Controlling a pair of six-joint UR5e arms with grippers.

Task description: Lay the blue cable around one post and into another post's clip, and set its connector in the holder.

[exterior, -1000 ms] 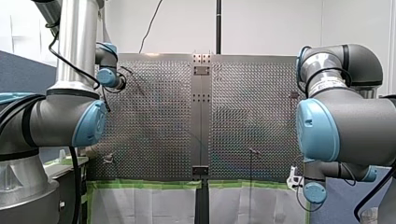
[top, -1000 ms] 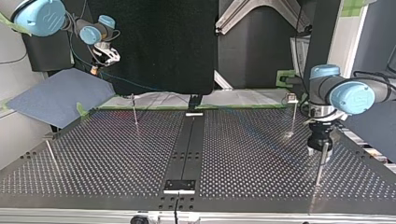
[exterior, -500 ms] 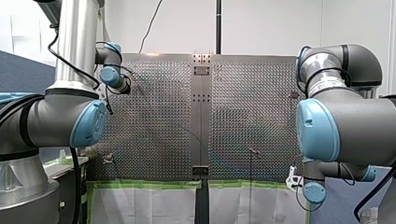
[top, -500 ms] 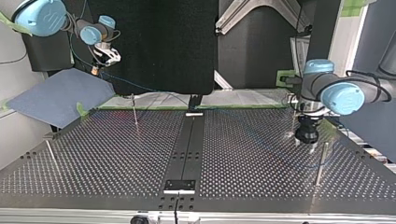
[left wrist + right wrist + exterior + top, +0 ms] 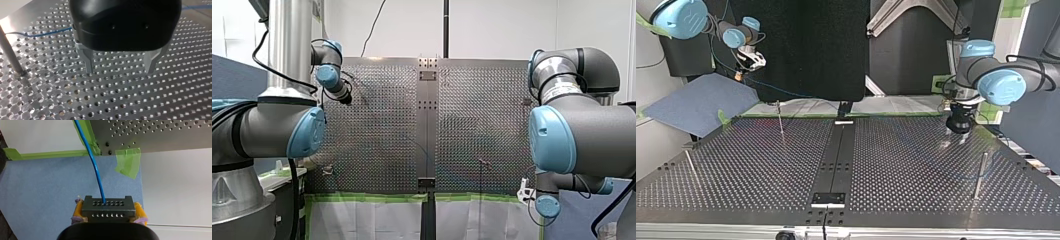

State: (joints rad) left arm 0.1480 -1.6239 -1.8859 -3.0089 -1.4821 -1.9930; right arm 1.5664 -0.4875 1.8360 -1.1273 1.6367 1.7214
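In the right wrist view my right gripper [image 5: 108,208] is shut with yellow pads on a black connector [image 5: 107,213]. The blue cable [image 5: 95,167] runs from the connector toward the table's taped corner. In the top view my right gripper [image 5: 750,59] hangs off the table at the far left, and the cable [image 5: 781,91] sags toward the far edge. My left gripper [image 5: 120,72] is open just above the perforated plate with nothing between its fingers. Behind it lies a stretch of the cable [image 5: 47,32], beside a thin post [image 5: 10,55]. In the top view my left gripper [image 5: 958,132] stands at the far right.
Thin posts stand on the perforated table: one at the top view's far left [image 5: 780,120], one at the near left [image 5: 690,165], one at the near right [image 5: 979,172]. A black strip [image 5: 836,155] runs down the middle. A blue mat [image 5: 696,102] lies off the left corner.
In the top view my left gripper has moved from the near-right post toward the far right edge, staying open. My right gripper has kept its place with the connector.
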